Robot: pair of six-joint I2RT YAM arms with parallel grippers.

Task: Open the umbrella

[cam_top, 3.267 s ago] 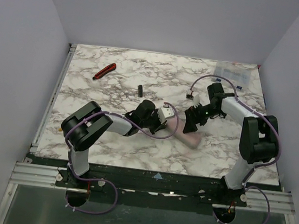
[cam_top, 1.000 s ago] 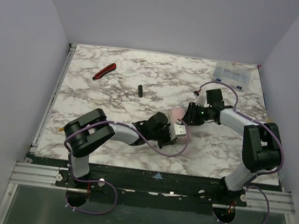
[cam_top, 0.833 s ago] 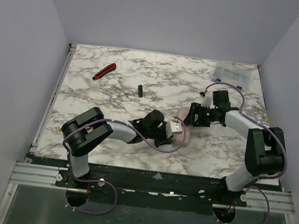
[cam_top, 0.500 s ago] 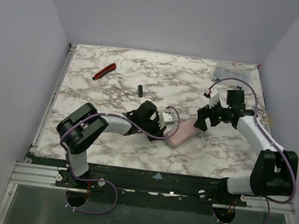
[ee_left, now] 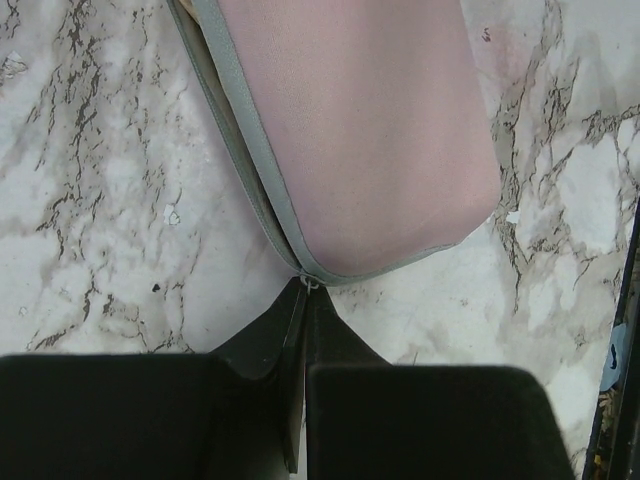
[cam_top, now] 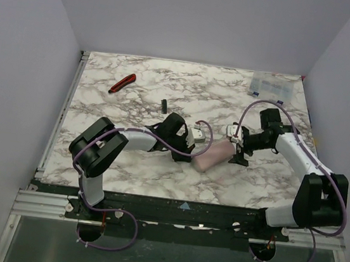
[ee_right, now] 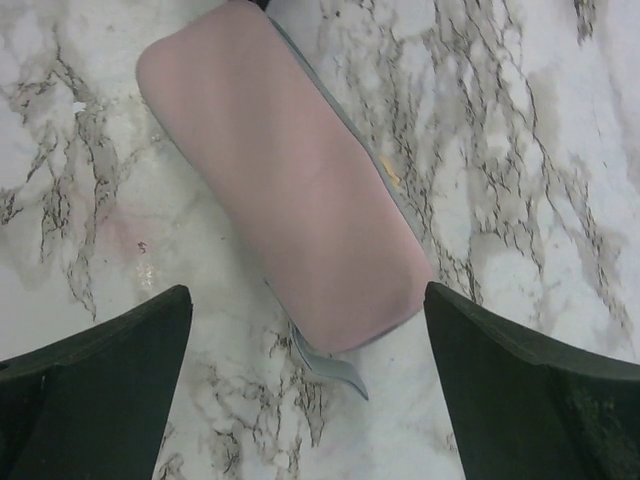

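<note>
While left claw (ee_left: 303, 300) clamps half-hidden zip pull (ee_left: 311, 284) of umbrella (ee_left: 360, 130), right claw (ee_right: 308, 300) spread wide.

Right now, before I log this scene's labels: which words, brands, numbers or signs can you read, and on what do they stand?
No text can be read in any view.
Pink zip case: plain fabric, no label showing; its zip pull is bare too.
Clear box at the table's far right corner: bluish marks, too small to read.
Red-and-black hand tool: too small to tell whether it bears print.
</note>
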